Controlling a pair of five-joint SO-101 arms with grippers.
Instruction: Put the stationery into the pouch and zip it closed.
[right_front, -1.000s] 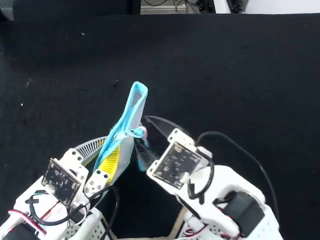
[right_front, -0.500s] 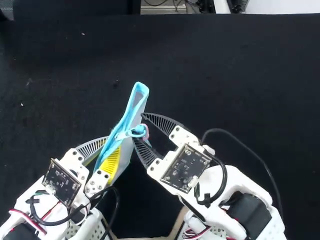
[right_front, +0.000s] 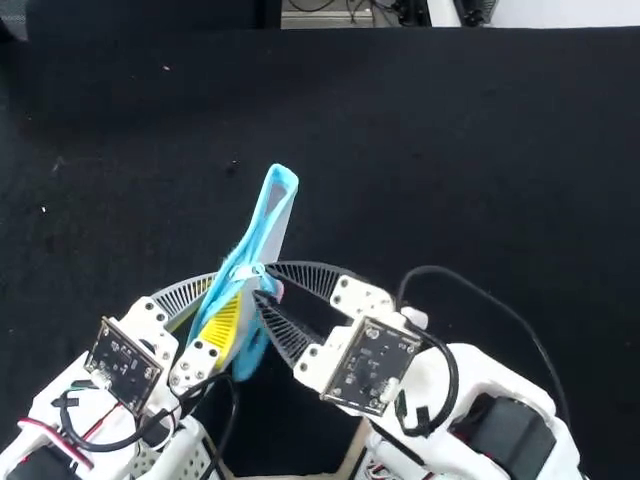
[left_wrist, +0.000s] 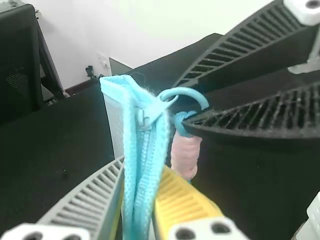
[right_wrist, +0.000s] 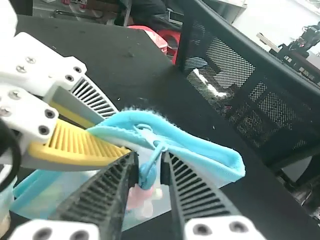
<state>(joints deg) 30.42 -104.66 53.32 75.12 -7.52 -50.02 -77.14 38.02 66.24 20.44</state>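
Note:
A light-blue zip pouch (right_front: 272, 215) is held on edge above the black table. My left gripper (right_front: 222, 303) is shut on its near end, the grey finger (left_wrist: 85, 210) on one side and the yellow finger (left_wrist: 182, 205) on the other of the pouch (left_wrist: 142, 185). The zipper pull's blue cord loop (right_wrist: 148, 169) sits between the black fingertips of my right gripper (right_wrist: 148, 160), which is part open around it. That right gripper (right_front: 260, 282) is at the pouch's middle. A small pink piece (left_wrist: 185, 155) hangs by the cord. The pouch's contents are hidden.
Black cloth covers the table (right_front: 450, 150), with open room beyond and to both sides of the pouch. A black mesh chair (right_wrist: 240, 80) and room clutter stand behind the table.
My right gripper has shifted back along the pouch's top edge toward the arms. The left arm and pouch have stayed put.

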